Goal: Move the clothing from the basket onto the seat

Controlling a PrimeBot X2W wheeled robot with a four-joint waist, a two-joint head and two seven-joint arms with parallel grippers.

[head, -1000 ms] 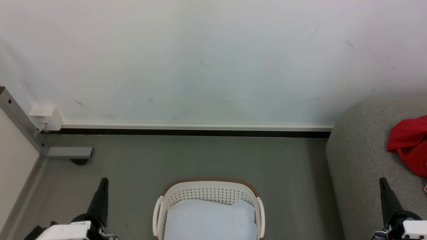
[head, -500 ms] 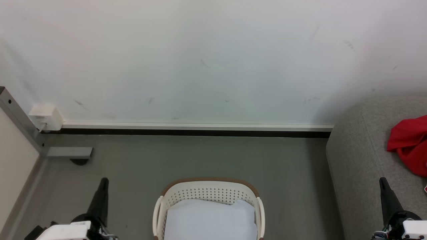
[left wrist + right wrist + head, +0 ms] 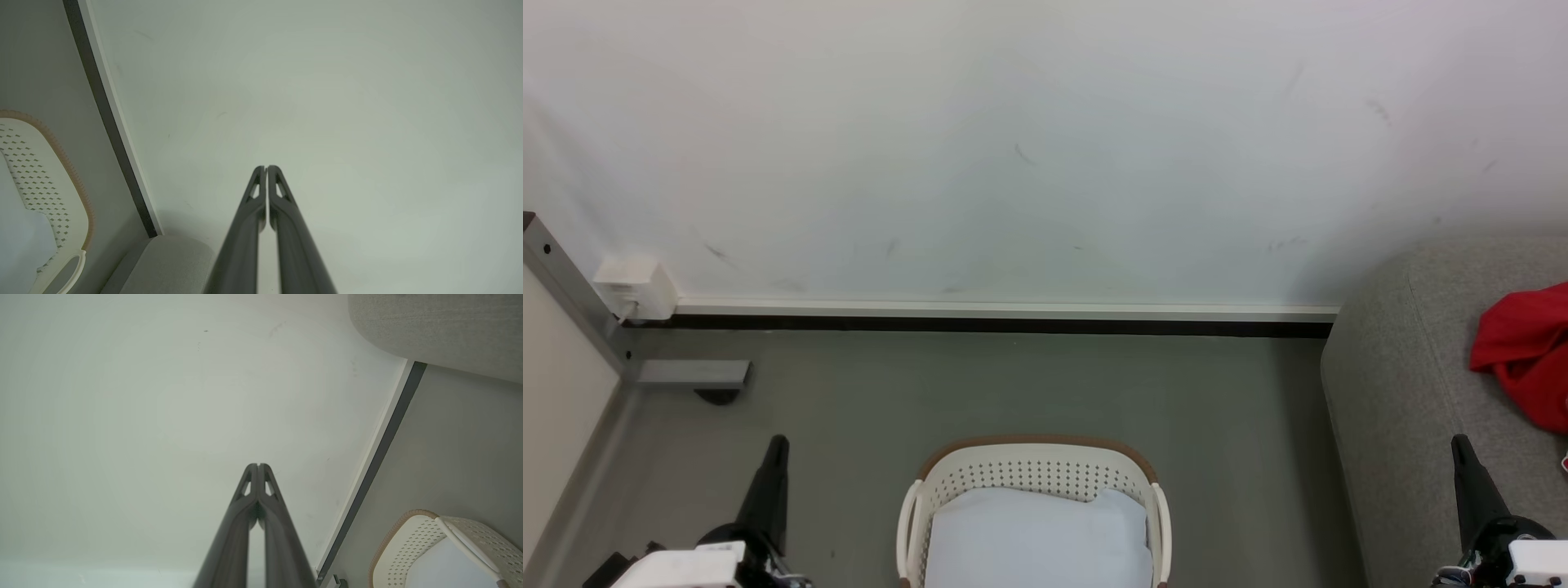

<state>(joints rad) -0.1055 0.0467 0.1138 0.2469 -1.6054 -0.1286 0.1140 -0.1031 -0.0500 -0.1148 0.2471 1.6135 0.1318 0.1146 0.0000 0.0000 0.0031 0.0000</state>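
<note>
Bright red crumpled clothing (image 3: 1523, 355) lies on the large grey fabric-upholstered seat (image 3: 1405, 392) at the right, well apart from the oval white perforated plastic basket (image 3: 1033, 472) on the grey floor (image 3: 1241, 425), which holds pale bluish-white flat padding (image 3: 1037, 539). The left end effector (image 3: 778, 445) and right end effector (image 3: 1459, 445) flank the basket, fingers pressed together, empty.

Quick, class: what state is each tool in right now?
Left tool: closed, holding nothing.
Right tool: closed, holding nothing.
</note>
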